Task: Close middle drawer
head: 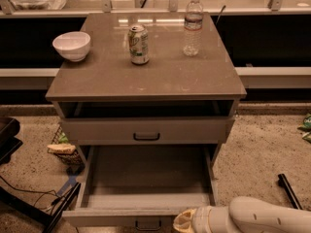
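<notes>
The middle drawer (146,174) stands pulled far out of the cabinet toward 6 o'clock. Its long bare interior is in full view, and its front edge lies at the bottom of the view with a small dark pull (147,224) at centre. Directly above it, at 12 o'clock from it, the upper drawer (146,130) sits shut, with a dark gap under the cabinet's surface (146,79).

The end effector (184,221) comes in on a white arm (262,217) from 4 o'clock. Its yellowish tip is at the middle drawer's front edge, just to the 3 o'clock side of the pull. It is shut, but whether it touches the front and whether it holds anything cannot be told.

On the surface a white bowl (71,45) sits at 10 o'clock, a green can (138,43) near 12 o'clock and a clear water bottle (193,25) at 1 o'clock, all upright and apart. On the floor at 9 o'clock from the drawer is a wire basket (65,149).
</notes>
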Robot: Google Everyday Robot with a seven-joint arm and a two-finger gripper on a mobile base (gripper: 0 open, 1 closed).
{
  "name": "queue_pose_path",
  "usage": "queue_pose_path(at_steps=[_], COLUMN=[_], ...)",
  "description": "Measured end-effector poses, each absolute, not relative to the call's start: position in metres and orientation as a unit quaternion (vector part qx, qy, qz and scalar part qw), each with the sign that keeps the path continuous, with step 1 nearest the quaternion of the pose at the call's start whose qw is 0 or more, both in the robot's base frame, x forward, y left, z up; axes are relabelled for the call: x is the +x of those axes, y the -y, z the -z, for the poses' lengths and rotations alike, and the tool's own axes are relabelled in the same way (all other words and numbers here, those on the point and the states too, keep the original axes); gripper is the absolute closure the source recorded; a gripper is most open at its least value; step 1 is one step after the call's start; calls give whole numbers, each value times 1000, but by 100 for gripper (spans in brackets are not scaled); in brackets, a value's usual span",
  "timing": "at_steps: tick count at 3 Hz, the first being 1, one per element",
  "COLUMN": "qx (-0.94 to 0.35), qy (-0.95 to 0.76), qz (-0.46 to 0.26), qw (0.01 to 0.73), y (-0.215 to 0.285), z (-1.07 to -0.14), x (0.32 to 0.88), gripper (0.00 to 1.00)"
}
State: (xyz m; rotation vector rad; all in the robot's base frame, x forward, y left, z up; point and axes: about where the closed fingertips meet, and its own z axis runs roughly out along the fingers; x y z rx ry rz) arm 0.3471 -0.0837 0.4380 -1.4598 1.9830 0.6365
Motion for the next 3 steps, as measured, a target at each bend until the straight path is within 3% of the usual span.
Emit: queue_pose_path(at_steps=[2,3], qx=[-545,-552], qy=[-746,-743], qz=[-236,-231], qw=[300,299], y=[88,74], z=[-423,-413], x=[375,433], gripper=[100,100])
